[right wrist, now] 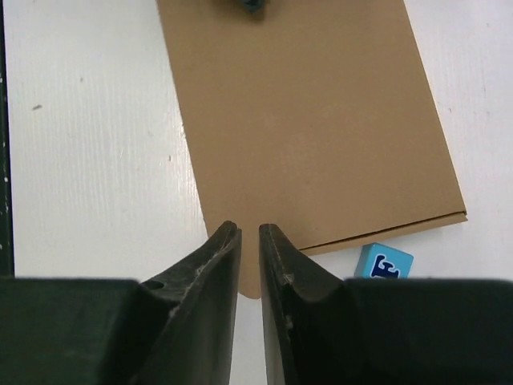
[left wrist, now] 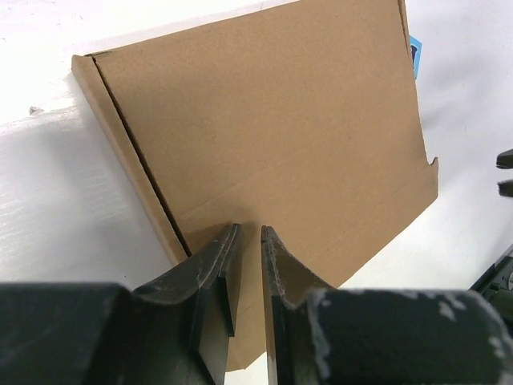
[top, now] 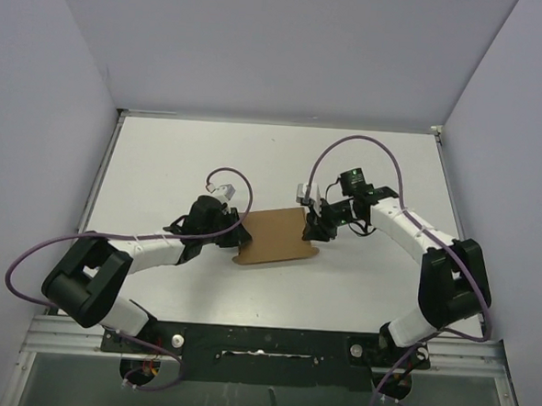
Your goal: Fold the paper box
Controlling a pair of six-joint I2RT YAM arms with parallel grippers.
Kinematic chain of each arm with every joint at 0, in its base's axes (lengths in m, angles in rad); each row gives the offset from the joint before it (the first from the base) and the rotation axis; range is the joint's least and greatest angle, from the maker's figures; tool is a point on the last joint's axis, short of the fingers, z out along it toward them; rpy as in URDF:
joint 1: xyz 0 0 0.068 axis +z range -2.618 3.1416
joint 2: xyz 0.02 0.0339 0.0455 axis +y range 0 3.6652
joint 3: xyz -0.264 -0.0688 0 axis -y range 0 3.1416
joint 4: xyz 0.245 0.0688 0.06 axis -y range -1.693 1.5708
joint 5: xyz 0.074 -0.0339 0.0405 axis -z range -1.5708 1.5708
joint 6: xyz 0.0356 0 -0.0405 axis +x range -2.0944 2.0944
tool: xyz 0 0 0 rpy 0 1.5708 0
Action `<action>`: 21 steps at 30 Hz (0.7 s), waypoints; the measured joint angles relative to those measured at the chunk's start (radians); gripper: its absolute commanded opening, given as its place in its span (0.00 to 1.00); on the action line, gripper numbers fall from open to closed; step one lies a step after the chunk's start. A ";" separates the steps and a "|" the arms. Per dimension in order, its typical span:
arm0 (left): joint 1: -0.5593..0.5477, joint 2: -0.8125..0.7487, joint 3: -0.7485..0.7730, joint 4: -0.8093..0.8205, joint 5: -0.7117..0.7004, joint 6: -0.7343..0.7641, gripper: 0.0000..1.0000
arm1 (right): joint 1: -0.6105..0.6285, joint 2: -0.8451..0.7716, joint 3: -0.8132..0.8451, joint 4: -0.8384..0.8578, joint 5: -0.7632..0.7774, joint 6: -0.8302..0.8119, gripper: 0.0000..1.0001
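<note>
Paper box (top: 273,238), flat brown cardboard, could skid if left gripper (left wrist: 249,228) and right gripper (right wrist: 248,226), fingers (right wrist: 220,257) barely apart, grip unclear, press unevenly.

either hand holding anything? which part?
Cannot tell. Left hand and right hand sit nearly closed over opposite ends of the paper box; no clamp visible.

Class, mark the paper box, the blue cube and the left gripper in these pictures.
paper box (right wrist: 321,120), right wrist view, middle of its brown face.
blue cube (right wrist: 385,262), right wrist view, its printed top face.
left gripper (left wrist: 250,231), left wrist view, midway between its fingertips.
</note>
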 measured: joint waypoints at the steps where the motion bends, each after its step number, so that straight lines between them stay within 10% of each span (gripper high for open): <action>1: 0.000 0.002 0.000 0.000 0.000 0.000 0.15 | -0.003 0.015 0.012 0.006 0.006 0.025 0.11; 13: 0.000 0.003 0.000 0.001 0.000 0.000 0.17 | -0.004 0.237 0.092 -0.002 0.119 0.148 0.07; 21: 0.000 -0.031 0.000 -0.029 0.009 0.000 0.28 | -0.031 0.204 0.097 -0.019 0.067 0.168 0.32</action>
